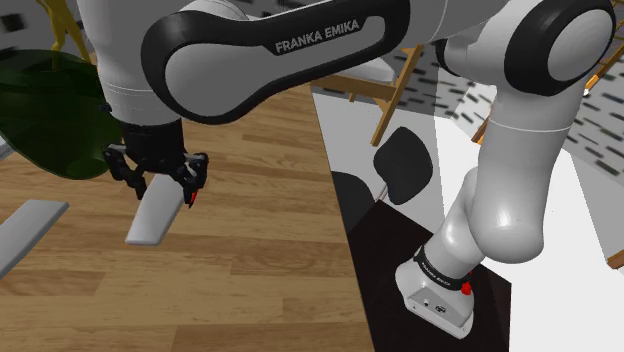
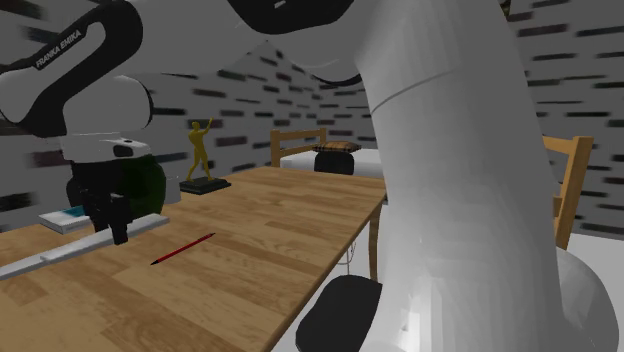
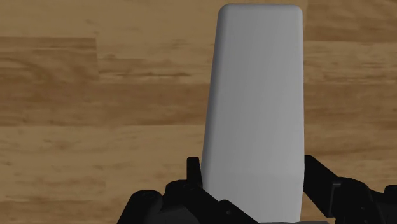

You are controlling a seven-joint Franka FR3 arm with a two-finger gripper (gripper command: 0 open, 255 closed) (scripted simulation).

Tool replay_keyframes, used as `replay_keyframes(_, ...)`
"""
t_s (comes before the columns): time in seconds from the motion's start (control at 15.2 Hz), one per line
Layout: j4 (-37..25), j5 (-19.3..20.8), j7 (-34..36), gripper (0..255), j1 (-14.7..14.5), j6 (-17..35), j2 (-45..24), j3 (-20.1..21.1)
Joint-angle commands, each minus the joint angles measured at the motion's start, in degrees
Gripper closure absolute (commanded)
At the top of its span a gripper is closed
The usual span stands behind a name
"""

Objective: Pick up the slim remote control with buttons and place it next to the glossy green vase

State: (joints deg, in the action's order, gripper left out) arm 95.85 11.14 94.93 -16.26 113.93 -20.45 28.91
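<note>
Over the brown wooden plank table (image 1: 260, 250), the black two-finger gripper (image 1: 162, 188) clasps one end of the slim grey slab-shaped remote control (image 1: 155, 215). Its free end runs toward seven o'clock in the shoulder view. The glossy dark green rounded vase (image 1: 50, 115) stands at ten o'clock of the gripper, near but apart. A second flat grey slab (image 1: 25, 235) lies at eight o'clock. In the second exterior view, a thin red pencil (image 2: 183, 249) lies at four o'clock of the gripper, and a golden figurine (image 2: 200, 150) stands at one o'clock, beyond the vase.
</note>
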Motion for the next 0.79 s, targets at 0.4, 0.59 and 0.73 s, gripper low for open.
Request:
replay_keyframes(0.4,3.35,1.43,1.03,255,-0.34,5.28,-2.17,-0.61)
replay_keyframes(0.59,4.37,2.06,1.45,255,-0.51,7.17,-3.15,-0.91)
replay_keyframes(0.73,4.98,2.51,1.73,255,-0.65,8.4,-3.86,-1.14)
